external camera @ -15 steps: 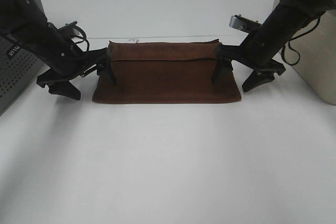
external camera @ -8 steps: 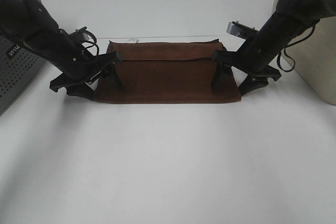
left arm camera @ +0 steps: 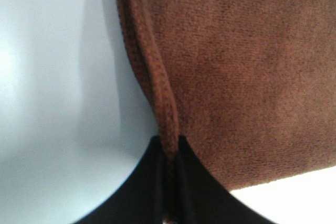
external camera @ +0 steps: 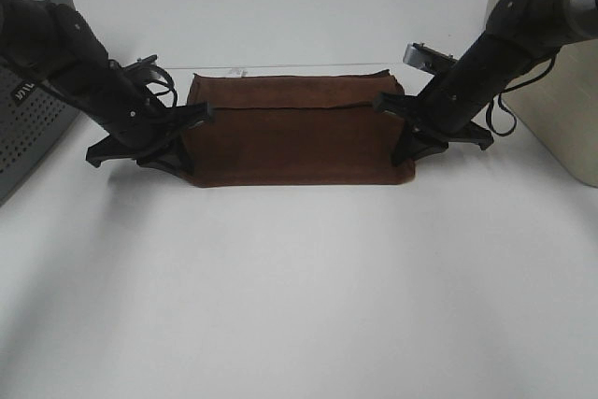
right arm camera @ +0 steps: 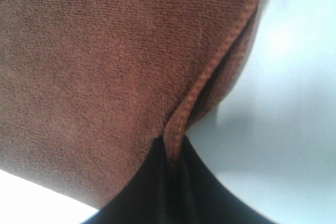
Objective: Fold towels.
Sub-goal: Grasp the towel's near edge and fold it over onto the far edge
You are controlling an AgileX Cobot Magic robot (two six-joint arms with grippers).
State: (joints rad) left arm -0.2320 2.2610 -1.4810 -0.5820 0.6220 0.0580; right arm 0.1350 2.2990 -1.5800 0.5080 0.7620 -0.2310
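Observation:
The dark reddish-brown towel (external camera: pixel 299 142) lies folded lengthwise on the white table (external camera: pixel 299 306), with a small white tag (external camera: pixel 235 72) at its far edge. My left gripper (external camera: pixel 198 117) is at the towel's left end. In the left wrist view the gripper (left arm camera: pixel 169 156) is shut on the towel's hemmed edge (left arm camera: pixel 157 87). My right gripper (external camera: pixel 388 107) is at the towel's right end. In the right wrist view the gripper (right arm camera: pixel 173 153) is shut on the towel's hem (right arm camera: pixel 210 77). The upper layer's edge runs between the two grippers.
A grey perforated bin (external camera: pixel 28 128) stands at the left edge behind the left arm. A beige box (external camera: pixel 561 109) stands at the right edge behind the right arm. A cable (external camera: pixel 509 119) hangs by the right arm.
Both arms have dropped lower and moved slightly inward while keeping hold of the towel's ends. The towel's two ends have drawn in a little.

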